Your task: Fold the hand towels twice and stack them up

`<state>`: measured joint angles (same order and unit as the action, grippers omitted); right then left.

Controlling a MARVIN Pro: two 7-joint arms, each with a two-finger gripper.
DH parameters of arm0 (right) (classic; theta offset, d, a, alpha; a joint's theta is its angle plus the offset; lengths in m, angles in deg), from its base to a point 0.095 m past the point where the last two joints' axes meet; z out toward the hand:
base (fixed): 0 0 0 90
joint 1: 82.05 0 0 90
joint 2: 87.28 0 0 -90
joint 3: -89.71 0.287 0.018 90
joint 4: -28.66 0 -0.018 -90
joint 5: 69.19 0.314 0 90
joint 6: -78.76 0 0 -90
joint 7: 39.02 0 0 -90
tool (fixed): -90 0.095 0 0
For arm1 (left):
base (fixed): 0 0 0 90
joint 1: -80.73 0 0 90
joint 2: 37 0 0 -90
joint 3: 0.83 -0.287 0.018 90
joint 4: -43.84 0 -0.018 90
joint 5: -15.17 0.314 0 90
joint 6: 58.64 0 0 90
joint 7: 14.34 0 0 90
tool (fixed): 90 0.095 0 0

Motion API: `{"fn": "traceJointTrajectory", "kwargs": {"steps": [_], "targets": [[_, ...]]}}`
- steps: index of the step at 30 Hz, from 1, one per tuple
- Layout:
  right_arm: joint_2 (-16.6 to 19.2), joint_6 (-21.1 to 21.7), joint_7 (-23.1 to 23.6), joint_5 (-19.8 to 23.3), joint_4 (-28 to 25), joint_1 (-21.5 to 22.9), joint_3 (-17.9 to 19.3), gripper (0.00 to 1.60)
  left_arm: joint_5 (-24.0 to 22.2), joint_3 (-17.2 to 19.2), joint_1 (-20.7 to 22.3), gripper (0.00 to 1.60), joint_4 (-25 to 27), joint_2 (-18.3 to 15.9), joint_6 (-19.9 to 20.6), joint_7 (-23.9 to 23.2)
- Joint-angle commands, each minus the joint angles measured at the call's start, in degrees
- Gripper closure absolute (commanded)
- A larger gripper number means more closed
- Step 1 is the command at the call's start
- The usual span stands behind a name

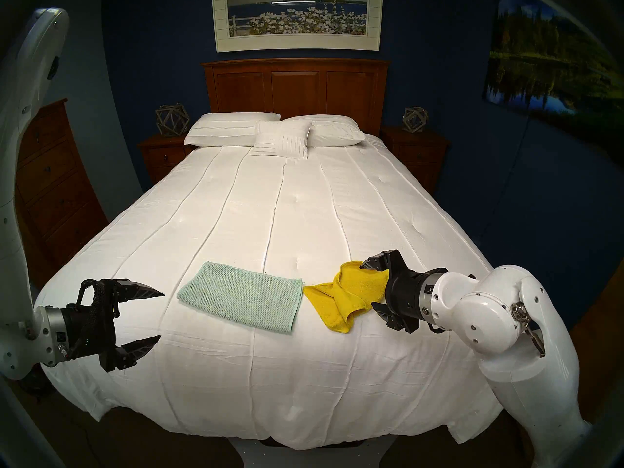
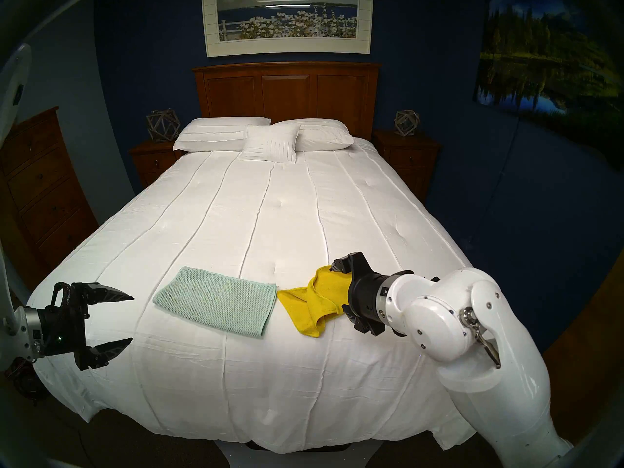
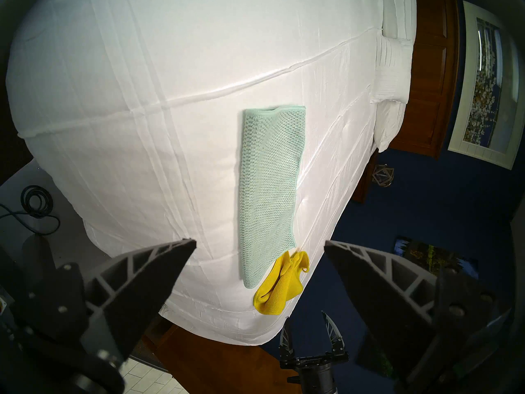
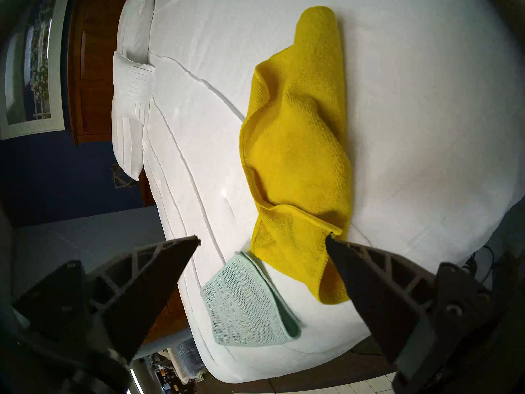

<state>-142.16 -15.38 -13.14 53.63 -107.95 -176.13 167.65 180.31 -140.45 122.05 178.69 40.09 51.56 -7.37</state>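
My left tool [image 1: 161, 315] hung open over the near left corner of the bed [image 1: 277, 200], jaws spread wide with nothing between them, well apart from both towels. My right tool [image 1: 368, 285] was also open, jaws wide, positioned just above the right part of the yellow towel [image 1: 341, 302]; in the right wrist view one fingertip [image 4: 333, 242] sat against a raised hem of that towel, but no cloth was clamped between the jaws. The yellow towel lay crumpled and loosely bunched on the white bedspread [image 2: 236, 220] near the foot of the bed, with several folds and a corner sticking out toward the near edge. The mint-green towel [image 1: 241, 296] lay flat just to its left, folded into a long rectangle with layered edges visible at one end in the right wrist view. The right end of the green towel and the left corner of the yellow one met or nearly met; I could not tell whether they overlapped. The two towels were side by side, not stacked. White pillows [image 1: 280, 134] rested at the far end against the wooden headboard [image 1: 295, 89].
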Motion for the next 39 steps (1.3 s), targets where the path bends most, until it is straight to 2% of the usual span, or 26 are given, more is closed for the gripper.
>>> {"fn": "traceJointTrajectory", "kwargs": {"steps": [1,9,18,19,21,22,23,24,25,26,28,29,32,33,34,35,36,39], "targets": [[0.08,0.50,3.64,-1.11,-1.19,-3.80,-0.23,0.00,-0.14,0.03,0.23,0.00,0.04,-0.15,-0.04,-0.32],[-0.89,-0.22,4.55,-2.32,-0.22,-3.71,-2.19,0.00,-0.14,0.03,0.23,0.00,0.04,-0.15,-0.04,-0.32],[-2.46,-0.47,5.46,-3.94,2.35,-1.09,-4.50,0.00,-0.14,0.03,0.23,0.00,0.04,-0.15,-0.04,-0.32],[-2.49,-0.42,5.48,-3.96,2.48,-0.92,-4.60,0.04,-0.14,0.03,0.23,0.00,0.04,-0.15,-0.04,-0.32],[-2.49,-0.18,5.35,-3.79,2.68,-0.50,-4.75,0.32,-0.14,0.03,0.23,0.00,0.04,-0.15,-0.04,-0.32],[-2.41,0.16,5.09,-3.44,2.77,-0.17,-4.81,0.38,-0.14,0.03,0.23,0.00,0.04,-0.15,-0.04,-0.32],[-2.44,0.14,4.91,-3.46,2.74,0.03,-4.97,0.51,-0.14,0.03,0.23,0.00,0.04,-0.15,-0.04,-0.31],[-2.45,0.19,4.58,-3.31,2.67,0.25,-5.13,0.55,-0.14,0.03,0.23,0.00,0.04,-0.15,-0.04,-0.31],[-2.48,0.24,4.46,-3.21,2.66,0.36,-5.24,0.73,-0.14,0.03,0.23,0.00,0.04,-0.15,-0.04,-0.31],[-2.41,0.53,4.38,-3.08,2.80,0.50,-5.45,0.81,-0.14,0.03,0.23,0.00,0.04,-0.15,-0.04,-0.32],[-2.51,0.75,4.25,-2.95,2.79,0.64,-5.78,0.87,-0.14,0.03,0.23,0.00,0.04,-0.15,-0.04,-0.32],[-2.50,0.83,4.14,-2.98,2.73,0.75,-5.95,0.96,-0.14,0.03,0.23,0.00,0.04,-0.15,-0.04,-0.32],[-2.61,1.09,3.79,-3.00,2.81,1.47,-6.50,1.04,-0.14,0.03,0.22,0.00,0.04,-0.15,-0.04,-0.32],[-2.79,1.03,3.58,-3.06,2.87,1.90,-6.76,1.17,-0.14,0.03,0.22,0.00,0.04,-0.15,-0.04,-0.32],[-2.97,1.15,3.58,-3.12,2.89,2.38,-7.01,1.22,-0.14,0.03,0.22,0.00,0.04,-0.15,-0.04,-0.32],[-3.20,1.10,3.44,-3.15,2.89,2.82,-7.21,1.49,-0.14,0.03,0.22,0.00,0.04,-0.15,-0.04,-0.32],[-3.49,1.08,3.40,-3.21,2.95,3.30,-7.42,1.60,-0.14,0.03,0.22,0.00,0.04,-0.14,-0.03,-0.31],[-4.27,0.96,2.81,-3.16,3.10,4.71,-7.98,1.60,-0.14,0.03,0.22,0.00,0.04,-0.14,-0.03,-0.31]]}}
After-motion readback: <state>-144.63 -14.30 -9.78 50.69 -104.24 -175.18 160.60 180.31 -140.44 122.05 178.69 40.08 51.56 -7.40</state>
